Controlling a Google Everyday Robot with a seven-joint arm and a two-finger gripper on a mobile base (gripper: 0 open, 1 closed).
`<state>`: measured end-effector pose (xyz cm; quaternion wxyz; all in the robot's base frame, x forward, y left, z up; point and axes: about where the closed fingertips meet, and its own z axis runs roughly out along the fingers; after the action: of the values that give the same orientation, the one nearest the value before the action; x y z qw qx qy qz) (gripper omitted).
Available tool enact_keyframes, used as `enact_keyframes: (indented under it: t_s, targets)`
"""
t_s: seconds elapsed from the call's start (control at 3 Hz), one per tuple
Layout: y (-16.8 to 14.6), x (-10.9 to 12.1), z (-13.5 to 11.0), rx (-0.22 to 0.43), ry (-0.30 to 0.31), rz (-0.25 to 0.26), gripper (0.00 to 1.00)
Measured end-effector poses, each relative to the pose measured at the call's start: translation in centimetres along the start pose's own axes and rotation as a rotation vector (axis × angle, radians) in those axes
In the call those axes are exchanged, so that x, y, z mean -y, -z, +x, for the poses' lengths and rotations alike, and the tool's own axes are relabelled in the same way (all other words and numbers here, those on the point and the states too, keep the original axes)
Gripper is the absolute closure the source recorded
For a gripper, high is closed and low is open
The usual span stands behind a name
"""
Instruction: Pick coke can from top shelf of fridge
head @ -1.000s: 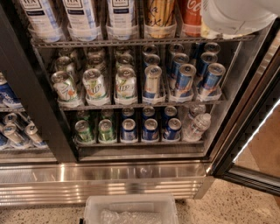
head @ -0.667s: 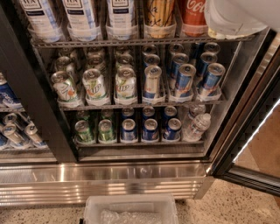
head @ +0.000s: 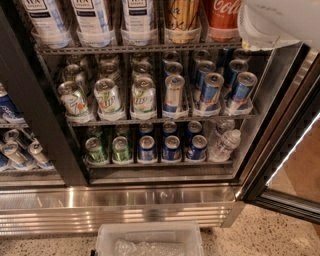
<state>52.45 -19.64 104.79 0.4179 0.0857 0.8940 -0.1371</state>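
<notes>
Here the top shelf (head: 100, 49) shows three tea cans (head: 91, 15), one gold can (head: 182, 15), one coke can (head: 225, 12); tool (head: 280, 22) upper right, state unclear.

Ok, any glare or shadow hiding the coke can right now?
Camera view: the coke can is evenly lit, no glare; the gripper, top right beside it, is washed out white; bright streaks sit on the steel base and door light strip.

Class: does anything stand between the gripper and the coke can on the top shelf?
Nothing visible does. The gripper, the white bulk at upper right, is directly beside the coke can on the top shelf; the gold can stands on its other side.
</notes>
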Motion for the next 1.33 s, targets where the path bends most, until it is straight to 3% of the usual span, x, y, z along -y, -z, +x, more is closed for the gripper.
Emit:
enact_keyframes:
  t_s: [0.33,0.67,1.33]
  targets:
    - [1.6,0.1,-0.4,0.052,0.051,-0.028,0.28]
    - [2.7,-0.5,-1.8,0.104,0.065,-0.052,0.05]
    - [5.3,-0.7,-2.8,0.147,0.062,-0.060,0.00]
